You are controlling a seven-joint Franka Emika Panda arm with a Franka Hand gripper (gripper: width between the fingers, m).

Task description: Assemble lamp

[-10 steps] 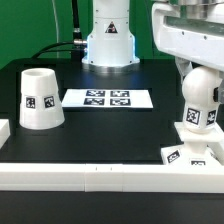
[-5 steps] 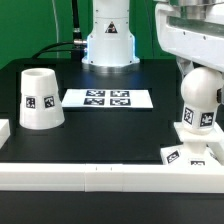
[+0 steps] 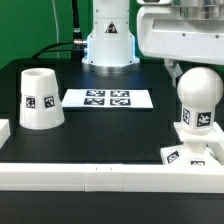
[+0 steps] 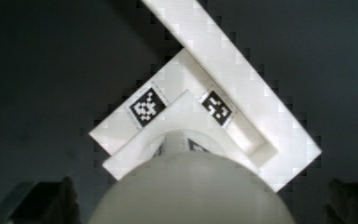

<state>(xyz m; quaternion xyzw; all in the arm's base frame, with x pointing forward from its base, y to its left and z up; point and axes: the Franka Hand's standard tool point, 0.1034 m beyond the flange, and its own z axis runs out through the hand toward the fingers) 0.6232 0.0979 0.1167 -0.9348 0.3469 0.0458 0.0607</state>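
The rounded white bulb stands upright on the flat square base at the exterior view's right, by the front rail. The cone shade stands apart at the exterior view's left. My gripper hangs just above the bulb. In the wrist view my gripper is open. Its dark fingers stand wide on both sides of the bulb, with a gap to it on each side. The base and its tags show below the bulb.
The marker board lies in the middle of the black table. A long white border rail runs along the front and shows in the wrist view beside the base. The robot's white pedestal stands at the back.
My gripper's hand has turned in place over the bulb. The bulb has turned; the base and shade have not moved.
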